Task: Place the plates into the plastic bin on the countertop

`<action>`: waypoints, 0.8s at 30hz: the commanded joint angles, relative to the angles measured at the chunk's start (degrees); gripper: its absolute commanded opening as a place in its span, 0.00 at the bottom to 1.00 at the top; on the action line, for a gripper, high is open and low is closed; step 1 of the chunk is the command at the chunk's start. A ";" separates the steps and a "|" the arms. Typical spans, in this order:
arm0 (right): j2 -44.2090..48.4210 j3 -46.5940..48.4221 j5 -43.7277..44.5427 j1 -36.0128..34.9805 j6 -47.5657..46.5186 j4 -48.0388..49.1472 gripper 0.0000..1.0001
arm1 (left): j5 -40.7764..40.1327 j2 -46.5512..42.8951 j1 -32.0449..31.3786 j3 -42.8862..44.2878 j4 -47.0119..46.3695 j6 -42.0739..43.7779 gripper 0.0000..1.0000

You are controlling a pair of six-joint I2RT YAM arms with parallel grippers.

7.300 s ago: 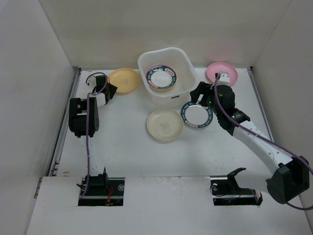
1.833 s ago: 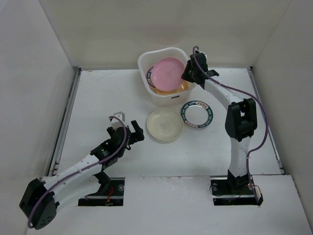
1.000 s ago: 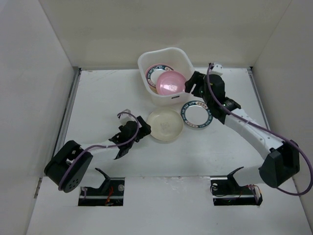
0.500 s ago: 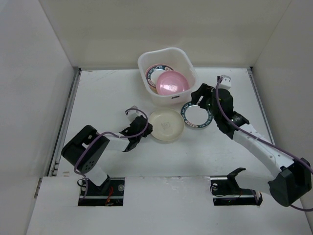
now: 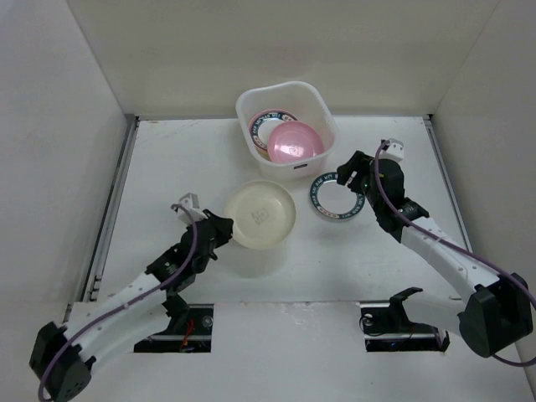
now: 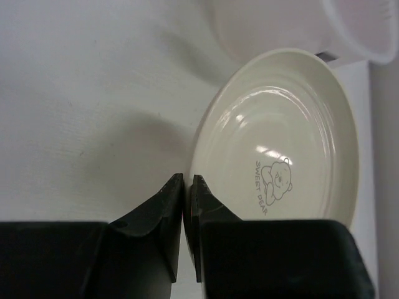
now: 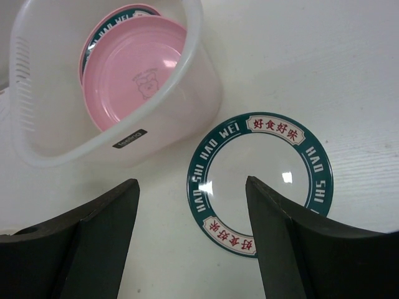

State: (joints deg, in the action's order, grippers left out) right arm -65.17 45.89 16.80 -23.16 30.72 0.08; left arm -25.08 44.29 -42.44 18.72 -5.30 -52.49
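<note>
The left tool (image 6: 187,180) has closed on the rim of the shallow round cream plate (image 5: 261,214) and raised it off the white surface (image 5: 167,167), near the translucent white plastic bin (image 5: 251,105), ready for transfer; the right tool (image 7: 190,184) stands wide over the teal-rimmed white plate (image 7: 262,177)

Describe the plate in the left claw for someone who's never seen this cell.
Find the white plastic bin at the back of the countertop. In front of it, toward the left, the left claw pinches a cream plate by its rim. The teal-rimmed plate beside it carries lettering; this one is plain, with a bear print.
</note>
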 commanded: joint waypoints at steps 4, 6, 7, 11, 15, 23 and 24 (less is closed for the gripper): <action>1.18 -1.94 -1.77 1.14 1.09 4.67 0.75 | -8.67 -12.22 1.52 16.23 19.80 9.57 0.07; 1.44 -2.99 -1.33 1.14 1.71 5.19 0.75 | -8.23 -8.11 3.19 21.07 17.88 13.89 0.07; 1.79 -3.61 -1.07 1.14 2.23 5.37 0.75 | -7.79 -6.26 3.63 22.49 16.56 15.12 0.07; 3.81 -6.59 -0.54 1.50 4.78 5.64 0.75 | -4.98 4.19 5.56 28.99 7.17 19.69 0.07; 7.24 -10.46 1.13 0.88 6.10 4.93 0.74 | -1.65 16.23 7.84 36.37 0.48 22.86 0.07; 16.73 -16.97 1.92 0.18 6.64 0.20 0.74 | 0.21 32.95 9.70 50.88 -4.19 29.02 0.08; 17.78 -17.41 2.01 0.18 6.63 -0.51 0.74 | 0.38 34.88 9.78 52.54 -4.54 29.81 0.08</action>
State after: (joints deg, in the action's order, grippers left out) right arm -50.24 29.17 17.58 -22.52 36.80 0.34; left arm -25.50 77.69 -33.23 64.84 -2.70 -26.59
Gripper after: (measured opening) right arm 0.743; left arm 0.076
